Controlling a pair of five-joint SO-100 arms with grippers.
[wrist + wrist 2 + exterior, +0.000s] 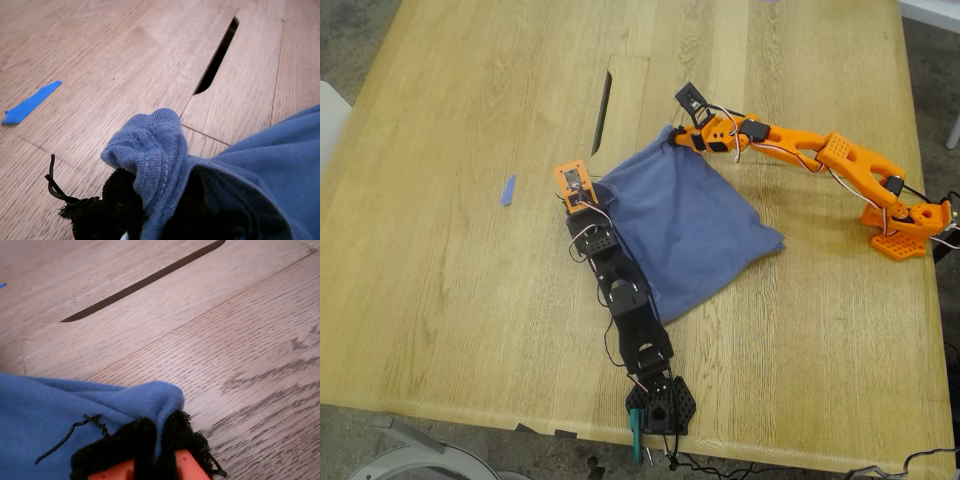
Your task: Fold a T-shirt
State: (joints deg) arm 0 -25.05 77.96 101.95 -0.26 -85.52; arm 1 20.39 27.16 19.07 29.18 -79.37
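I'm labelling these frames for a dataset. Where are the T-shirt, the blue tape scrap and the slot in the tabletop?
T-shirt (690,225): exterior view, middle of the folded cloth.
Blue tape scrap (507,190): exterior view, middle of the strip.
Slot in the tabletop (216,59): first wrist view, middle of the dark opening.

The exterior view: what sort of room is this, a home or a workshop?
Probably a workshop or lab bench. Two small arms are fixed to a wooden table with a cable slot, loose wires trail off it, and a T-shirt lies between them.
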